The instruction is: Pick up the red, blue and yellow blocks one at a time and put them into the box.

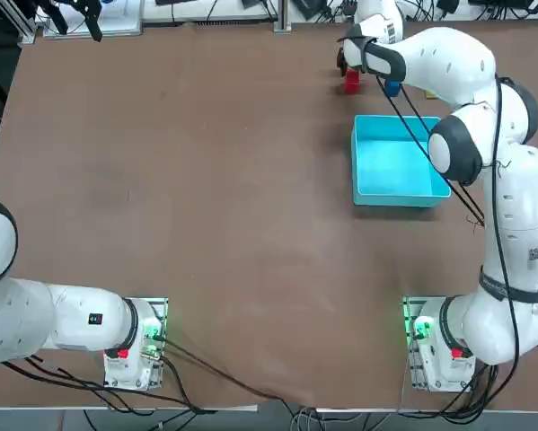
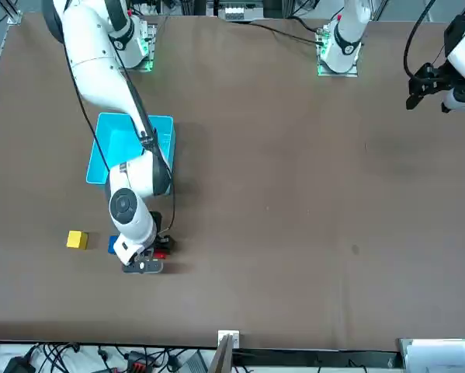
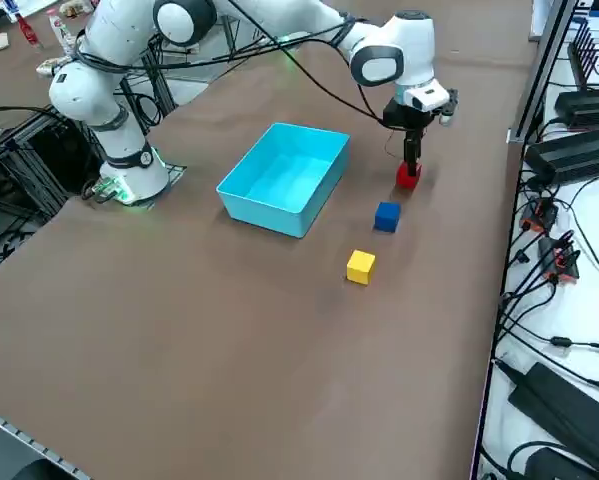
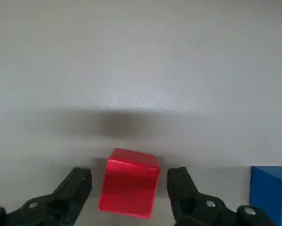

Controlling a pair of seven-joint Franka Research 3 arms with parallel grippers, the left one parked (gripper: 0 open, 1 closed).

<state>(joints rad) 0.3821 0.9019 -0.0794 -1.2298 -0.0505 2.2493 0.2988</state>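
Observation:
The red block [image 4: 129, 182] sits on the table between the two fingers of my right gripper [image 4: 130, 175], with a gap on each side, so the gripper is open around it. The same gripper [image 3: 411, 165] stands low over the red block [image 3: 408, 178] at the table's far edge, beyond the cyan box [image 3: 264, 212]. A short way to its side lies the blue block [image 3: 386, 216], with the yellow block [image 3: 360, 266] further along the same line. In the top view the arm hides most of the yellow block.
The box [image 1: 381, 166] holds nothing and lies between the blocks and the arm's base. Cables and equipment line the table's edge past the blocks in the right side view. Wide brown tabletop stretches to the left of the box in the top view.

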